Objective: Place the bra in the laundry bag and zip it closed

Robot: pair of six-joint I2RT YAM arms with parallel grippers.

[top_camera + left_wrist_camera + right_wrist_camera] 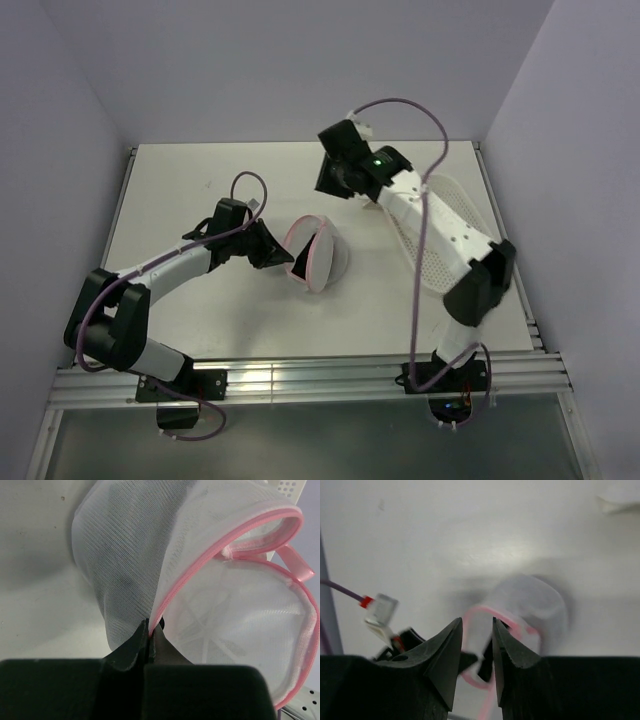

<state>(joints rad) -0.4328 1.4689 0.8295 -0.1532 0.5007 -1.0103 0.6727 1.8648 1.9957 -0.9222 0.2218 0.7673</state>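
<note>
Presently we record the laundry bag at the centre of the table, zipper parted, a dark patch dim behind its mesh; left gripper clamped on its pink rim; right gripper farther off, fingers apart, empty.

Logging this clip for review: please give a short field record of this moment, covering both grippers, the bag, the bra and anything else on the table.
left gripper: shut on the pink rim of the laundry bag
right gripper: open, holding nothing, apart from the bag
bag zip: not closed; pink rims parted
bra: not clearly seen; a dim dark patch shows behind the mesh, cannot tell
basket: white, perforated, under the right arm
</note>
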